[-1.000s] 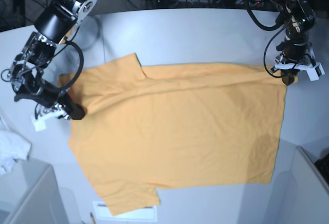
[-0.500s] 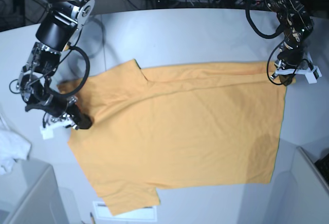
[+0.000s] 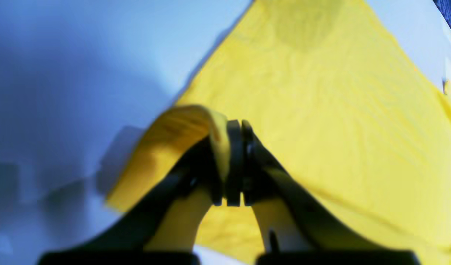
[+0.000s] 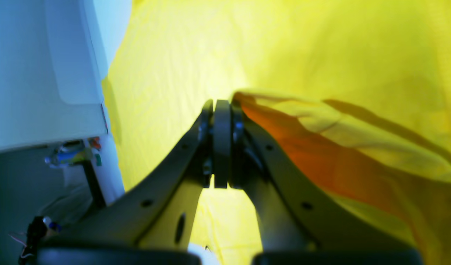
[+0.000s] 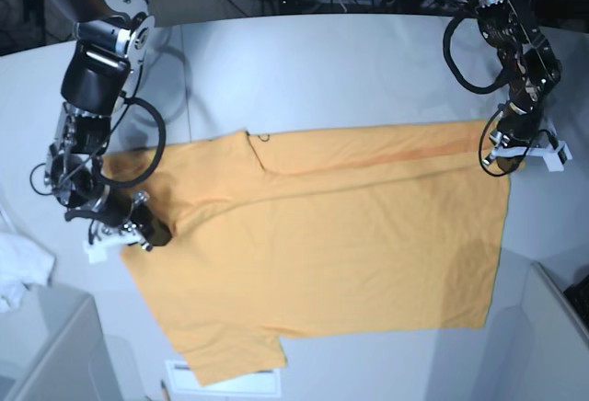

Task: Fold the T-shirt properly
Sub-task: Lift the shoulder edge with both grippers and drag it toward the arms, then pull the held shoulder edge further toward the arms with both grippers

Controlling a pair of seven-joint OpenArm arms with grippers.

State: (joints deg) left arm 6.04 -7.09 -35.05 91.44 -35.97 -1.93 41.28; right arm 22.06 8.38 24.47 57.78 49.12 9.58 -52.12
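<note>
The orange-yellow T-shirt point(image 5: 313, 245) lies spread on the grey table point(image 5: 350, 70), with its far edge doubled over in a narrow band. My left gripper point(image 5: 497, 164) is shut on the shirt's far right corner; the left wrist view shows the jaws point(image 3: 234, 127) pinched on a raised fold of yellow cloth point(image 3: 181, 129). My right gripper point(image 5: 156, 233) is shut on the shirt's left edge near the sleeve; in the right wrist view its closed jaws point(image 4: 221, 105) hold a lifted fold point(image 4: 321, 121). No lettering shows.
A small white cloth point(image 5: 18, 272) lies at the left edge. A white paper label point(image 5: 225, 381) pokes out under the shirt's near hem. Grey bins stand at the front left point(image 5: 55, 355) and front right point(image 5: 552, 327). Cables run along the back.
Both grippers have moved toward the front of the table with the cloth in them. The shirt's far edge and left sleeve have come forward with them.
</note>
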